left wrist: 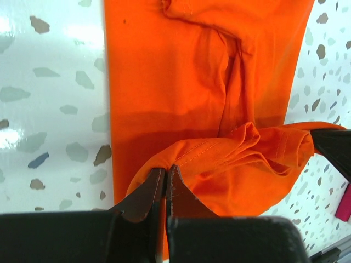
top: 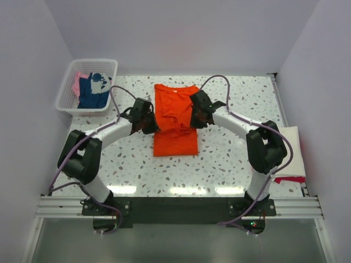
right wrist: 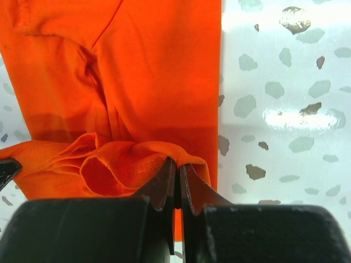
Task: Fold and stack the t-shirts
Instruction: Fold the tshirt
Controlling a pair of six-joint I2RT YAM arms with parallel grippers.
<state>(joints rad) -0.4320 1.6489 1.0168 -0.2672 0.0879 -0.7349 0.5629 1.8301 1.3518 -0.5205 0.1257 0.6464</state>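
Where the orange t-shirt [top: 175,129] lies: middle of the speckled table [top: 236,164], collar toward the far side, sides turned in so that it forms a long narrow strip.
Orange t-shirt, condition: near end flat on the table; middle gathered into a loose, wrinkled bunch strung between the two grippers, which throws a shadow on the flat cloth under it.
Left gripper [top: 155,127]: at the left edge of the shirt, fingers clenched on a stitched edge of the orange cloth; the wrist view [left wrist: 166,172] shows the tips pressed together with the fabric nipped between them.
Right gripper [top: 193,118]: at the right edge of the shirt, likewise clamped on the orange cloth; in its own view [right wrist: 176,164] the tips meet on a stitched fold.
Grippers, relation: facing each other across the shirt, near but apart, the bunched cloth spanning the gap.
Basket [top: 63,98]: white mesh plastic, far left corner of the table, well apart from the orange shirt.
Basket, contents: navy t-shirt [top: 90,97] crumpled inside, pink t-shirt [top: 77,83] against the left wall.
Right edge of the table: cream-white t-shirt [top: 290,150] folded flat, resting on a red t-shirt [top: 289,179] whose near edge shows beneath it.
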